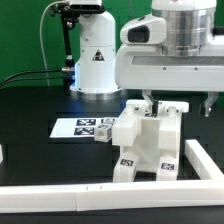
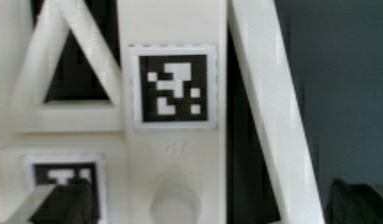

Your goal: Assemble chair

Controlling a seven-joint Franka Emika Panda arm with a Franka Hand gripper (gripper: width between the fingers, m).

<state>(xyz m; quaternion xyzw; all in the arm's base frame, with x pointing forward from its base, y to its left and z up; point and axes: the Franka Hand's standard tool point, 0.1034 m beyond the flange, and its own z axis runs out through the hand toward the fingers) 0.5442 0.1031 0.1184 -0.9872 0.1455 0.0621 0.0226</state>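
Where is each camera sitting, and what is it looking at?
Exterior view: off the arm, looking across the table at the chair, the marker board and the robot's arm above.
Wrist view: on the wrist, close against the chair's white parts and a tag; the gripper's dark finger tips show at the bottom corners.
Shared: the chair.

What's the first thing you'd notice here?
The blocky white chair frame stands in the middle of the black table, and the big robot arm hangs right above it. A black-and-white square tag on the frame fills much of the wrist view. On the exterior view's left, the marker board lies flat beside the frame.
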